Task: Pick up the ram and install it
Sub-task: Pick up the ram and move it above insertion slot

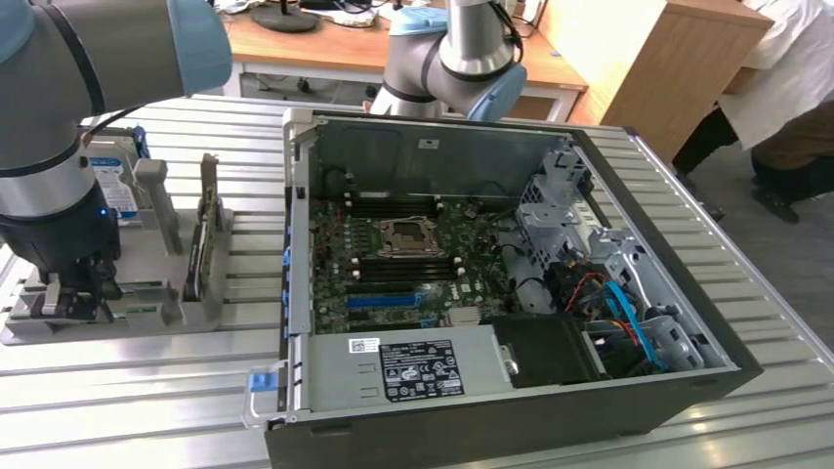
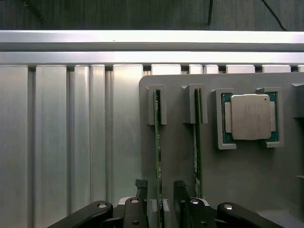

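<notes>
Two rams stand on edge in slots of a grey holder (image 2: pixel 237 180). My gripper (image 2: pixel 160 194) is open, with its two black fingers either side of one ram (image 2: pixel 157 142), a thin green stick, and not touching it. The second ram (image 2: pixel 197 137) stands parallel, just outside one finger (image 2: pixel 180 192). In the exterior view my gripper (image 1: pixel 62 293) hangs low over the holder (image 1: pixel 131 318) at the exterior view's left, and the arm hides the rams. The open computer case (image 1: pixel 651 293) with its green motherboard (image 1: pixel 391 269) lies to the right of the holder.
A square silver processor chip (image 2: pixel 250 116) sits in a pocket of the holder beside the rams. A hard drive (image 1: pixel 117 191) and a thin dark board (image 1: pixel 202 244) stand upright in the holder. A person (image 1: pixel 795 88) stands at the far right. The table is ribbed aluminium (image 2: pixel 57 142).
</notes>
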You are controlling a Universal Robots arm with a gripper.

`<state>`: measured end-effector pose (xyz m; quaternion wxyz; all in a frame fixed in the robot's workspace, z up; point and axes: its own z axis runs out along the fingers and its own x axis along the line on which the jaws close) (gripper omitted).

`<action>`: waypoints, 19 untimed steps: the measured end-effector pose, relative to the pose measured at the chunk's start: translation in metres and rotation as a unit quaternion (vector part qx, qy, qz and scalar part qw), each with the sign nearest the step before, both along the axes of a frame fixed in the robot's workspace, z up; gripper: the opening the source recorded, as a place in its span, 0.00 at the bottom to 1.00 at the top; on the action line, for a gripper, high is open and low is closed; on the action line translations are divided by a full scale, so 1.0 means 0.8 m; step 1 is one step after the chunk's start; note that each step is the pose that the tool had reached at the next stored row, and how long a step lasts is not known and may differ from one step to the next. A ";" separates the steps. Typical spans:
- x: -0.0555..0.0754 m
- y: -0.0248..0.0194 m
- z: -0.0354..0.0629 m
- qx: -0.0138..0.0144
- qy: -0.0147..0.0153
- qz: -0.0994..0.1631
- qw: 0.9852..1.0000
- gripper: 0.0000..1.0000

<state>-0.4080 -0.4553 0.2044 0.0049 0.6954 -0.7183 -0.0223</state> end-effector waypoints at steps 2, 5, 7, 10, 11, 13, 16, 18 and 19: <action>0.001 -0.0001 -0.001 0.000 0.000 0.000 1.000 0.36; 0.001 -0.0001 -0.001 0.000 0.000 0.000 1.000 0.36; 0.001 -0.0003 -0.001 0.000 0.000 0.000 1.000 0.36; 0.001 -0.0013 -0.001 0.000 0.000 0.000 1.000 0.36; 0.001 -0.0017 -0.001 0.000 0.000 0.000 1.000 0.36; 0.001 -0.0022 -0.001 0.000 0.000 0.000 1.000 0.36; 0.001 -0.0022 -0.001 0.000 0.000 0.000 1.000 0.36; 0.001 -0.0022 -0.001 0.000 0.000 0.000 1.000 0.35; 0.001 -0.0023 -0.001 0.000 0.000 0.000 1.000 0.35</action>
